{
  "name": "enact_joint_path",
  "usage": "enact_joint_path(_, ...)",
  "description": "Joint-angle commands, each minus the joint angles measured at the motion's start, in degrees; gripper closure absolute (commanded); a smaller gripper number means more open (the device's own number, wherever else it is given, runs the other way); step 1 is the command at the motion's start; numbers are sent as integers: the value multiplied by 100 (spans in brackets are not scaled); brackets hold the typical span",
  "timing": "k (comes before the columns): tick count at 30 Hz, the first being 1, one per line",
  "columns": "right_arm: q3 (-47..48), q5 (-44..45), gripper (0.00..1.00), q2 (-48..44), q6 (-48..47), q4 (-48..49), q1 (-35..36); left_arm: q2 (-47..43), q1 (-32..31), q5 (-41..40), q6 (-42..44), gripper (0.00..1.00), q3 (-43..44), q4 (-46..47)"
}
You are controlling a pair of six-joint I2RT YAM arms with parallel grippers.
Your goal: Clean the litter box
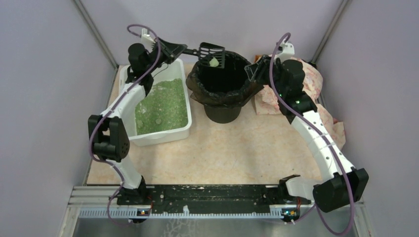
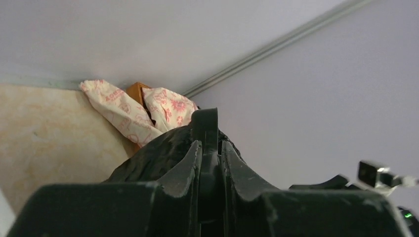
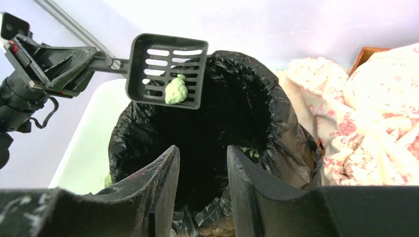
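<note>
The white litter box [image 1: 163, 136] with green litter stands at the left; its pale wall shows in the right wrist view [image 3: 84, 143]. My left gripper [image 1: 184, 48] is shut on the handle [image 2: 206, 128] of a black slotted scoop [image 1: 211, 52]. It holds the scoop over the far rim of the black-bagged bin [image 1: 222, 111]. A pale green clump [image 3: 176, 90] lies on the scoop [image 3: 165, 69]. My right gripper [image 1: 253, 69] is at the bin's right rim, jaws apart and empty [image 3: 202, 158], with the bag's crumpled rim low between them.
A pink-patterned white cloth [image 1: 309, 79] is heaped at the back right beside the bin, over a brown box corner [image 3: 368, 52]. The enclosure's lilac walls stand close on three sides. Loose green litter lies inside the bag [image 3: 252, 153].
</note>
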Motion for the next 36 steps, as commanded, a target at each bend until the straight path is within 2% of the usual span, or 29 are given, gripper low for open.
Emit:
enact_joint_path(1, 280, 207, 59, -395, -223, 67, -119, -148, -482, -167, 2017, 100, 664, -7)
enact_joint_path(6, 127, 194, 59, -455, -254, 3, -311, -371, -843, -13, 3736, 100, 814, -103)
enact_joint_path(12, 91, 34, 59, -379, -227, 51, -431, -596, -1209, -159, 5704, 100, 1294, -1643)
enact_joint_path(15, 81, -61, 59, -274, -177, 130, -435, -672, -1440, -406, 6276, 100, 1509, -2201)
enact_joint_path(17, 71, -137, 59, -215, -127, 201, -431, -715, -1491, -438, 6366, 100, 1488, -2192)
enact_joint_path(26, 2, -235, 59, -113, -50, 313, -435, -831, -1388, -464, 5424, 100, 1512, -1710)
enact_joint_path(27, -15, -236, 59, -113, -39, 316, -436, -849, -1250, -466, 5042, 100, 1505, -1617)
enact_joint_path(29, -61, -236, 59, -134, -5, 344, -436, -985, -797, -450, 3680, 100, 1209, -1074)
enact_joint_path(32, -141, -242, 59, -156, 52, 389, -435, -1412, 107, -573, 1859, 100, 50, 188)
enact_joint_path(34, -178, -262, 59, -167, 68, 393, -431, -1636, 697, -635, 1064, 100, -490, 760)
enact_joint_path(36, -194, -277, 59, -143, 71, 370, -431, -1830, 1129, -660, 685, 100, -764, 807)
